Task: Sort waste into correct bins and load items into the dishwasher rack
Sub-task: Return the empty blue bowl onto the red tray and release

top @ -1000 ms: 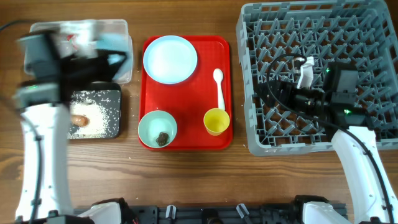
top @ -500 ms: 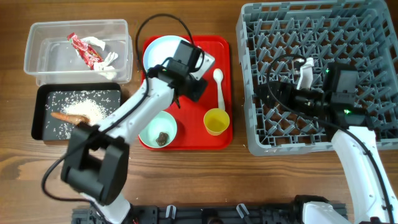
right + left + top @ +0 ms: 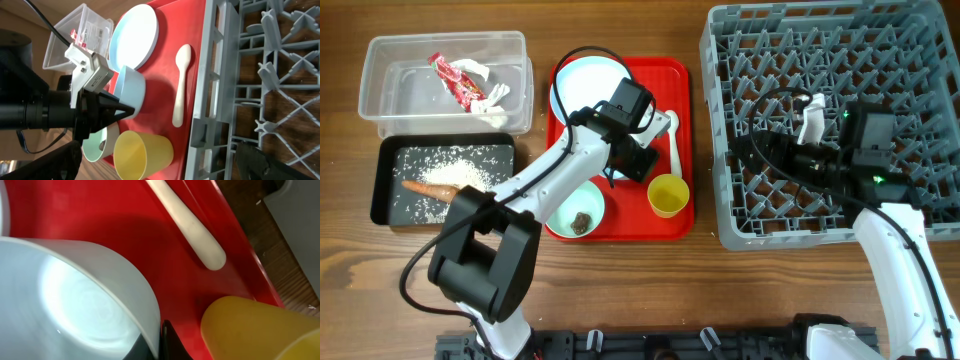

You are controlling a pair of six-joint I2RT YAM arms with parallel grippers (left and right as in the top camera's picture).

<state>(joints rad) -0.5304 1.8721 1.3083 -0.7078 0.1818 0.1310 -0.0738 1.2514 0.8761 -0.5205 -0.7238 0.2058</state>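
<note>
Left arm swings off the bins and across the red tray (image 3: 625,226), now low beside the yellow cup (image 3: 667,194). Dishwasher rack (image 3: 910,60) holds no dishes yet; the right gripper (image 3: 810,118) hovers over it, and its jaws stand open. Clear tub (image 3: 390,100) has the wrapper (image 3: 460,80); black tub (image 3: 382,190) has rice (image 3: 470,172) and the carrot piece (image 3: 430,187). Plate (image 3: 580,85) sits on the tray. Left gripper (image 3: 120,107) clamps the rim of a pale blue bowl (image 3: 132,85), which looks empty. Green bowl (image 3: 565,200) has the brown lump (image 3: 581,222) in it. Spoon (image 3: 672,140) lies untouched. Step, as judged: bowl emptied, being set back on the tray. Next: set the bowl down on the red tray, clearing cup and spoon. Wrapper print is unreadable; no other writing.
</note>
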